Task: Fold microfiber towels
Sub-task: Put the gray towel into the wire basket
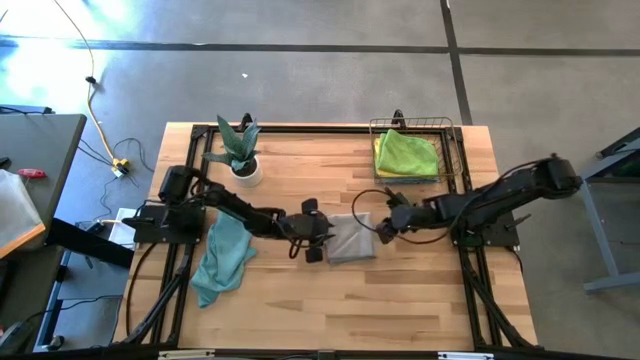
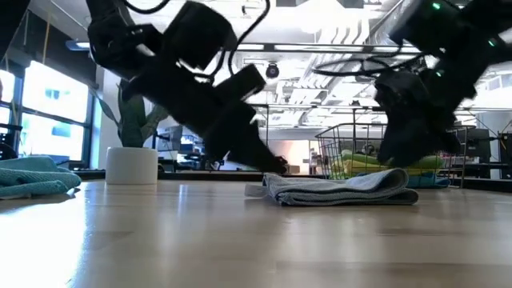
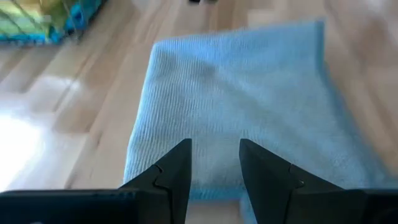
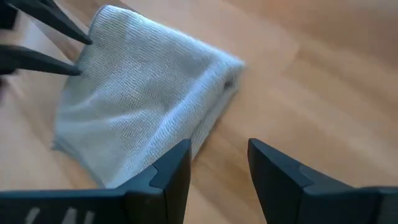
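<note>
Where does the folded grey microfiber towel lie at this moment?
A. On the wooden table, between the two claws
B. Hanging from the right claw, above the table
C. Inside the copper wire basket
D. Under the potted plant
A. In the high view the folded grey microfiber towel lies flat on the wooden table, with the left claw at one side and the right claw at the other, both open.

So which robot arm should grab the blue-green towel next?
Probably left. The crumpled teal towel lies beside the left arm's base; the left gripper, open at the folded grey towel, is nearer than the right gripper.
</note>
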Robot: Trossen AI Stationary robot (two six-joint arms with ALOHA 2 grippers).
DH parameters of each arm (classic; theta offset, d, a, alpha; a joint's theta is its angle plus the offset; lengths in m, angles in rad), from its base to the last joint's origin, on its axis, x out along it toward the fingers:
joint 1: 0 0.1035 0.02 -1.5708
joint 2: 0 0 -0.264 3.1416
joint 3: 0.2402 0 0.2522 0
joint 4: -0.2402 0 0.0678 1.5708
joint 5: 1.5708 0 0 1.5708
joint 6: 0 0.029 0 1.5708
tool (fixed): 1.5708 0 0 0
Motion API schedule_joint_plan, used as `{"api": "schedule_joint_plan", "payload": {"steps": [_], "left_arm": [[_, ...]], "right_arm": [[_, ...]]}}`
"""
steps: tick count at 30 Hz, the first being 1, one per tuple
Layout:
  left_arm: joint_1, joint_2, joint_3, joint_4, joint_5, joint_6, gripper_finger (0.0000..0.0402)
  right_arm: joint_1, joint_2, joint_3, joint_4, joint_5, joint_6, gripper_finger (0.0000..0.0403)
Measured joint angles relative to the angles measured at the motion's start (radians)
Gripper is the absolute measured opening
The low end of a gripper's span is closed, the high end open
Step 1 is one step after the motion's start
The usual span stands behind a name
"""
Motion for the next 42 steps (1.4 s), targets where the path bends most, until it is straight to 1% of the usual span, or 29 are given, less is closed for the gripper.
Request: {"api": "schedule_joint_plan", "payload": {"steps": [2,5,7,8,11,14,21,25,32,37,42], "left_arm": [[0.013,0.013,-0.002,0.006,0.022,0.007,0.0126],[0.024,0.024,-0.002,0.005,0.07,0.013,0.0126],[0.023,0.041,0.0,0.01,0.092,0.013,0.0126],[0.022,0.047,-0.004,0.003,0.1,0.013,0.0126],[0.011,0.061,-0.001,0.024,0.109,0.013,0.0126],[0.009,0.066,-0.001,0.034,0.11,0.013,0.0126],[0.01,0.066,-0.001,0.035,0.108,0.013,0.0126],[0.01,0.066,-0.001,0.035,0.107,0.013,0.0126],[0.01,0.066,-0.001,0.035,0.107,0.013,0.0126],[0.01,0.067,-0.002,0.039,0.106,0.012,0.0126],[0.01,0.067,-0.002,0.053,0.1,0.012,0.0126]], "right_arm": [[0.004,-0.015,-0.07,0.116,-0.029,0.077,0.0158],[0.017,-0.01,-0.159,0.341,-0.08,0.164,0.0179],[0.029,0.001,-0.2,0.455,-0.083,0.217,0.0196],[0.033,0.0,-0.214,0.478,-0.08,0.245,0.0205],[0.04,0.005,-0.227,0.466,-0.067,0.316,0.0228],[0.043,0.029,-0.217,0.433,-0.067,0.352,0.0238],[0.042,0.162,-0.14,0.445,-0.067,0.353,0.024],[0.042,0.236,-0.091,0.469,-0.095,0.327,0.024],[0.041,0.293,-0.056,0.488,-0.129,0.326,0.024],[0.046,0.297,-0.055,0.49,-0.137,0.342,0.0224],[0.047,0.3,-0.057,0.487,-0.14,0.345,0.0177]]}}
